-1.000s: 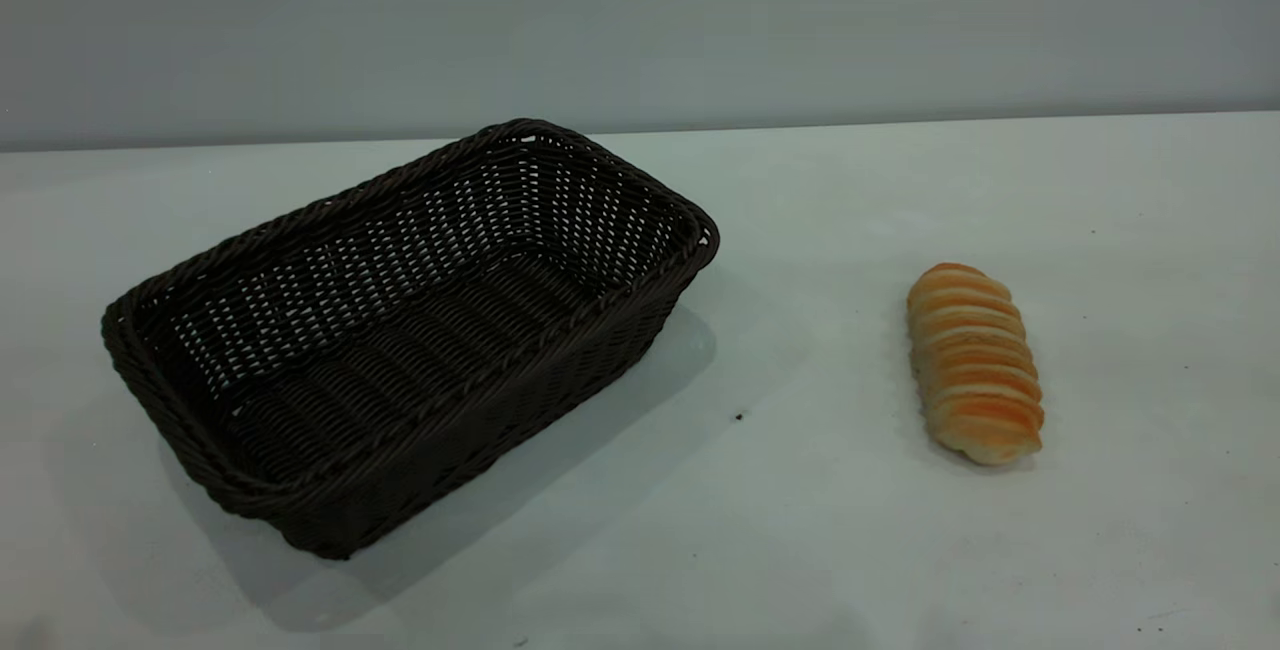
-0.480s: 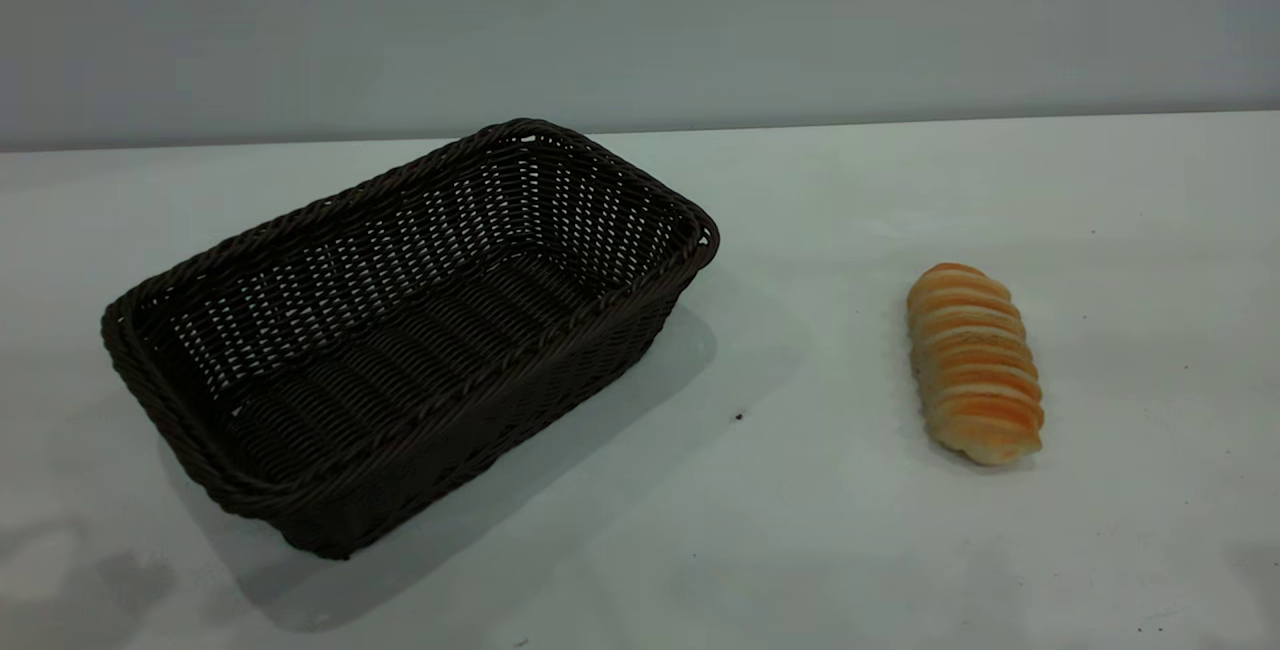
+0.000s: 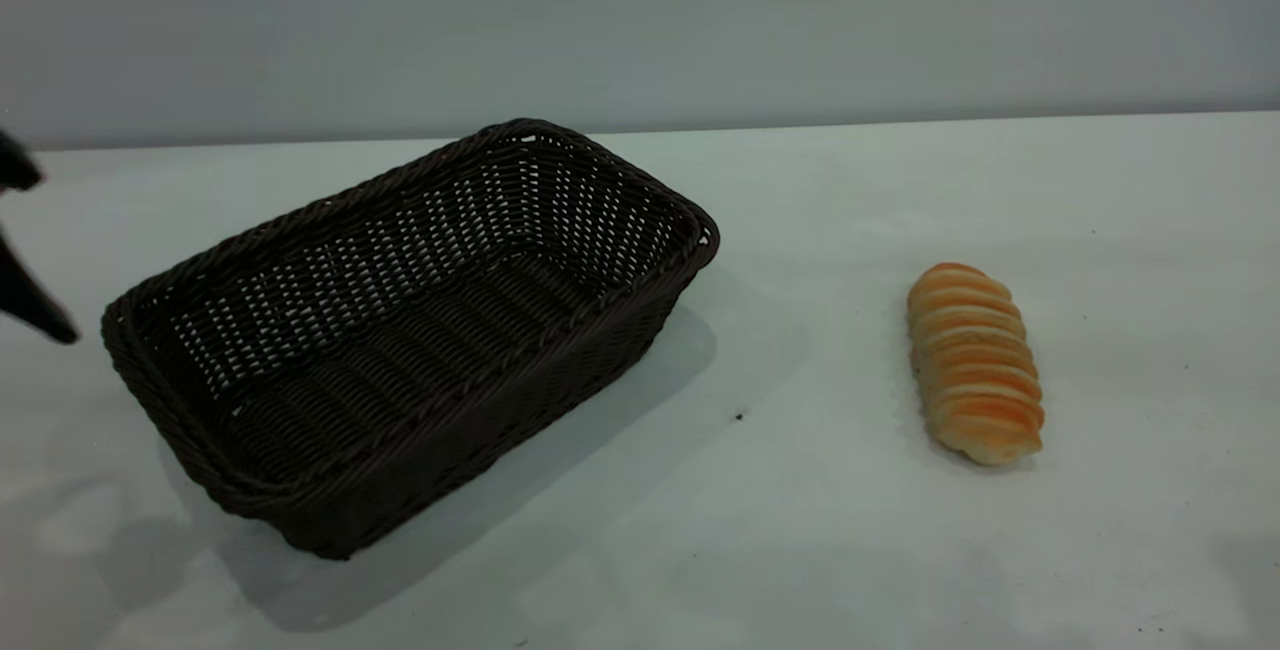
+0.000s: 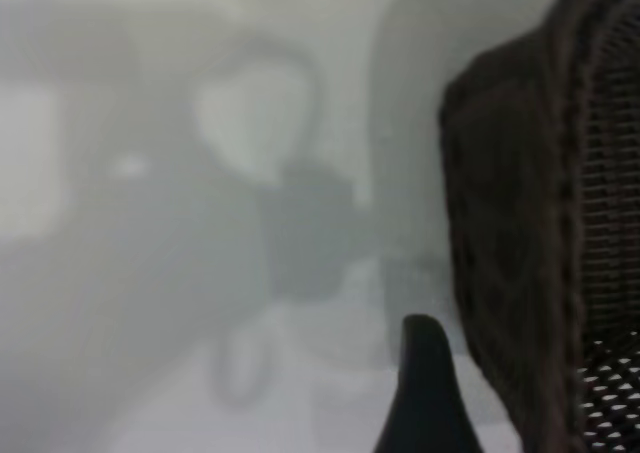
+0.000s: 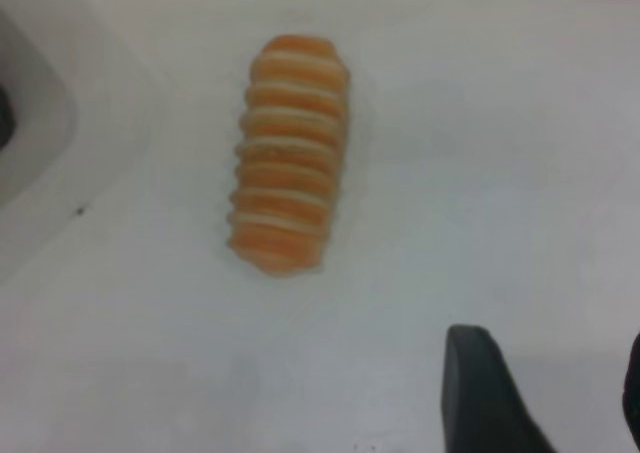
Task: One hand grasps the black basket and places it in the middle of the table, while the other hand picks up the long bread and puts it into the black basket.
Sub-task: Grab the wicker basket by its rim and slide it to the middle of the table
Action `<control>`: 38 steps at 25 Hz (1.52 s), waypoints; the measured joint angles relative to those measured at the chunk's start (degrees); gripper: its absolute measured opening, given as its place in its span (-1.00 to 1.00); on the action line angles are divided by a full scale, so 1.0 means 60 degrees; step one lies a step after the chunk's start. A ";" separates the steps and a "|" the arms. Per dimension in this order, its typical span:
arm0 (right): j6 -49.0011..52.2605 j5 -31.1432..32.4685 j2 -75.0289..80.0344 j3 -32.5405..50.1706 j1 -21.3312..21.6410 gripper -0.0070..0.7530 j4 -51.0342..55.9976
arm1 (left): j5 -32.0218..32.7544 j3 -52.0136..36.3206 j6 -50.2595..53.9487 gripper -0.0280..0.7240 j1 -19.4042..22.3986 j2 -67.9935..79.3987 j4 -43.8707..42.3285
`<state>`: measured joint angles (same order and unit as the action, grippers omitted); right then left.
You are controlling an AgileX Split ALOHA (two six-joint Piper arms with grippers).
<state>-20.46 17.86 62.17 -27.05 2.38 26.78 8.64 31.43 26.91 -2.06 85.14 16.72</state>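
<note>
The left end effector (image 3: 25, 250), absent half a second ago, now shows just left of the black basket (image 3: 400, 330), fingers spread. Right of the basket, well apart on the table (image 3: 800, 530), lies the long bread (image 3: 973, 362), unobstructed. The right end effector (image 5: 545, 393) hovers near the bread, fingers apart.

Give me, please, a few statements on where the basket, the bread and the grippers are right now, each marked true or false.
1. The bread lies inside the basket. False: it lies on the table, apart from the basket, on its right.
2. The basket is empty. True.
3. The left gripper shows at the exterior view's left edge, beside the basket. True.
4. The right gripper is holding the bread. False: it is off the bread, which lies free on the table.
5. The basket is upside down. False: it stands open side up.
</note>
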 joint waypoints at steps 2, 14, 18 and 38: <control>-0.0228 -0.0008 0.0000 0.0000 0.0000 -0.11 0.0241 | -0.0120 0.0269 -0.0038 0.65 -0.0202 0.0329 0.0010; -0.1442 0.0001 0.0002 0.0000 0.0000 -0.11 0.1499 | -0.0789 0.0579 0.0004 0.65 -0.0306 0.1787 0.0067; -0.1837 0.0029 0.0002 0.0000 0.0000 -0.11 0.1981 | -0.1194 0.0587 0.0036 0.65 -0.0306 0.2025 0.0075; -0.3539 0.0249 0.0002 0.0000 0.0000 -0.11 0.3761 | -0.1440 0.1880 0.0139 0.65 -0.0797 0.4336 0.0066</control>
<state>-41.69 19.36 62.19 -27.05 2.38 49.34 0.00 42.71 27.75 -6.84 111.16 17.12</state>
